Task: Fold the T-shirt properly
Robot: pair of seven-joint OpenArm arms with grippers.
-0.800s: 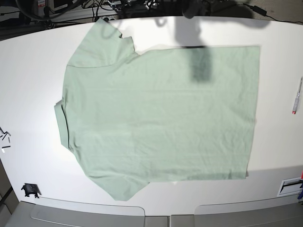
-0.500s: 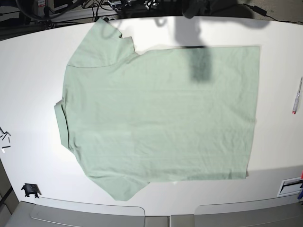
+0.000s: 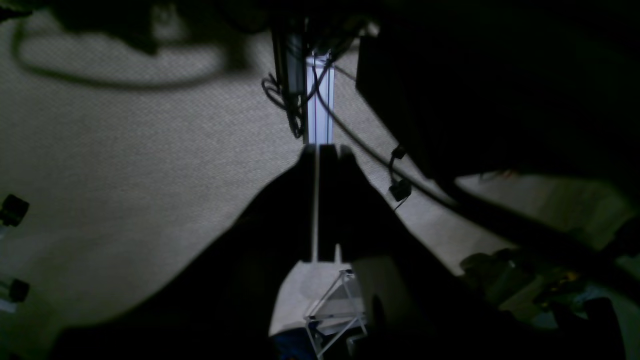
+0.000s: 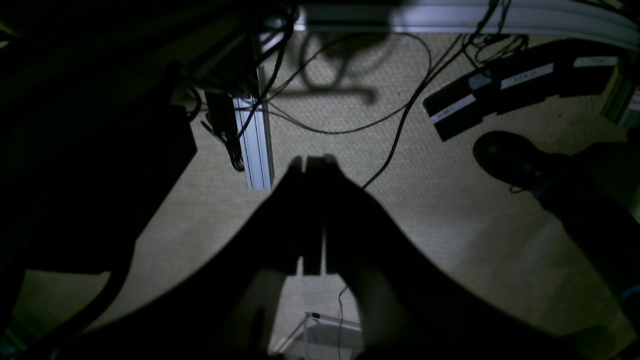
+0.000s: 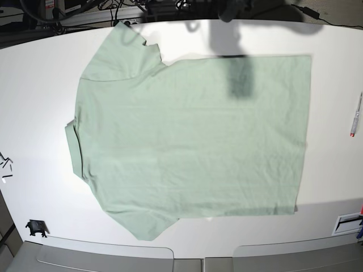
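One white table (image 5: 39,102) fills the base view, and the T-shirt (image 5: 193,136) lies spread flat across most of it, unfolded. Neck band sits at the left edge of the view, hem runs along the right side, one sleeve points to the far edge at upper left, the other to the near edge at lower left. A dark shadow patch falls on the cloth near the far edge, right of centre.

Neither arm shows in the base view. Both wrist cameras look down at beige carpet, away from the table.

Left gripper (image 3: 320,150): dark silhouette, jaws together, only a thin sliver of light between them, nothing held. An aluminium rail (image 3: 319,100) with cables hanging stands just beyond its tips.

Right gripper (image 4: 314,161): also closed, tips pressed together, empty. A black shoe (image 4: 505,157) is on the carpet to its right, cables (image 4: 400,120) trail across the floor.

A red-and-white pen (image 5: 355,115) lies on the table beyond the hem, apart from the shirt. Small black clip (image 5: 36,228) sits near the table's lower left corner.
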